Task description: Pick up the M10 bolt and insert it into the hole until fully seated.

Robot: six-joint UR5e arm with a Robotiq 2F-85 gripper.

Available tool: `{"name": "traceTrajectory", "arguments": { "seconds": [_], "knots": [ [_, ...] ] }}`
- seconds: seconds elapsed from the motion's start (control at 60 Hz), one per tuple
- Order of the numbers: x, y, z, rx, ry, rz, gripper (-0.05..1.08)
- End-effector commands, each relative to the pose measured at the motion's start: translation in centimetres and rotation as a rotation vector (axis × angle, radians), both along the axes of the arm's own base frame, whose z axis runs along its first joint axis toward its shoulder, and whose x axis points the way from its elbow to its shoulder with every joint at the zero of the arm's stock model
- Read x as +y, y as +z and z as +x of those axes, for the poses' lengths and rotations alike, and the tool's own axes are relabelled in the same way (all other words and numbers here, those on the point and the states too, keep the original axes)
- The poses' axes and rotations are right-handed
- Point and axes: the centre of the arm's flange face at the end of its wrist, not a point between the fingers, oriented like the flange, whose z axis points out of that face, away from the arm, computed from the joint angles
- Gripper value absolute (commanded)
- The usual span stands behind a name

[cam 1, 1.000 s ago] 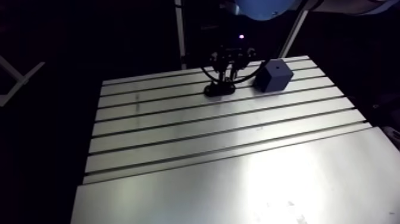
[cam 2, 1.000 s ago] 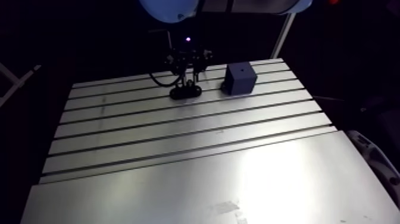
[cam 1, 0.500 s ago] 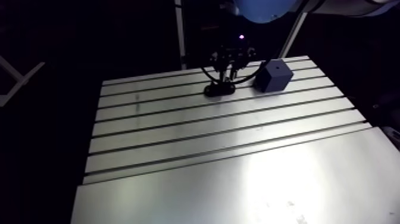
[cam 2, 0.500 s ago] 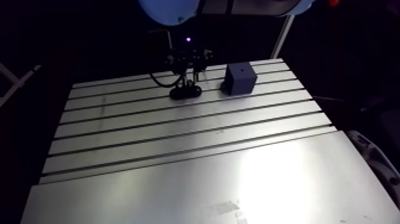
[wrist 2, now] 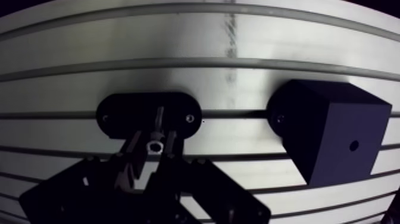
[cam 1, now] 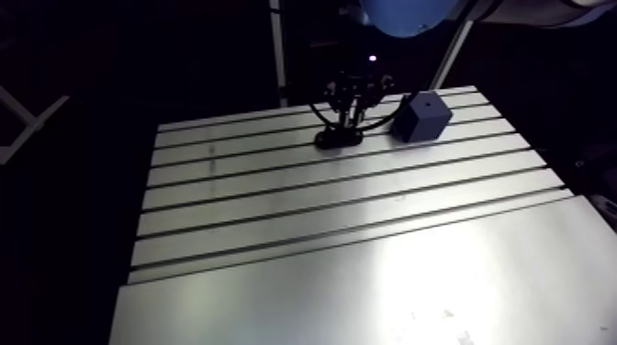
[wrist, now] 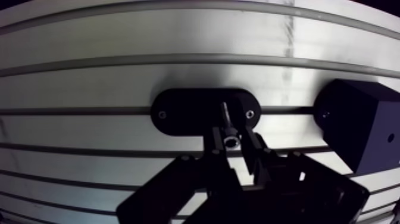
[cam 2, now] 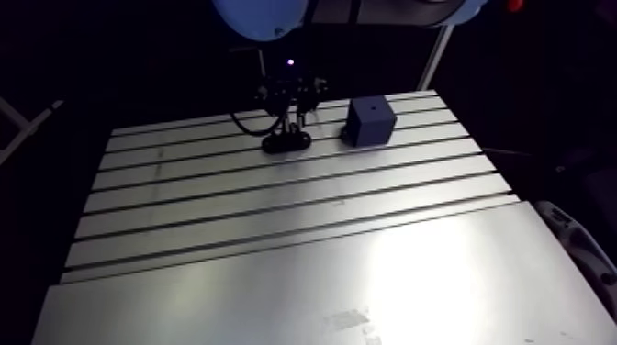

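In the wrist view the bolt (wrist: 226,121) stands upright between my fingers, its socket head facing the camera and its shank pointing down at a black oval holder (wrist: 184,113) on the slotted table. My gripper (wrist: 231,143) is open around the bolt. Beside the holder stands a dark blue block (wrist 2: 327,128) with a small hole (wrist 2: 353,145) in one face. In the arm view my gripper (cam 1: 353,101) hangs over the holder (cam 1: 338,139) at the table's far edge, with the block (cam 1: 421,116) to its right.
The slotted aluminium table (cam 1: 321,211) stretches toward the camera, ending in a smooth plate (cam 1: 386,294). A pale upright post (cam 1: 450,55) rises behind the block at the far edge.
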Motion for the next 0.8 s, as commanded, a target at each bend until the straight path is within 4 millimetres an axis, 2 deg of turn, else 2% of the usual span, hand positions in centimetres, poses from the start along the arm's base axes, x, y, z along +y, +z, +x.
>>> {"name": "traceTrajectory", "arguments": {
  "seconds": [0.017,0.467,0.717,0.8],
  "knots": [
    [0.0,0.0,0.0,0.000,0.000,-0.001,0.71],
    [0.3,0.4,-0.1,0.009,-0.008,-0.014,0.78],
    [0.3,1.8,-0.3,0.028,-0.008,-0.010,0.85],
    [0.2,2.9,-0.3,0.041,-0.008,-0.010,0.87]
  ]
}}
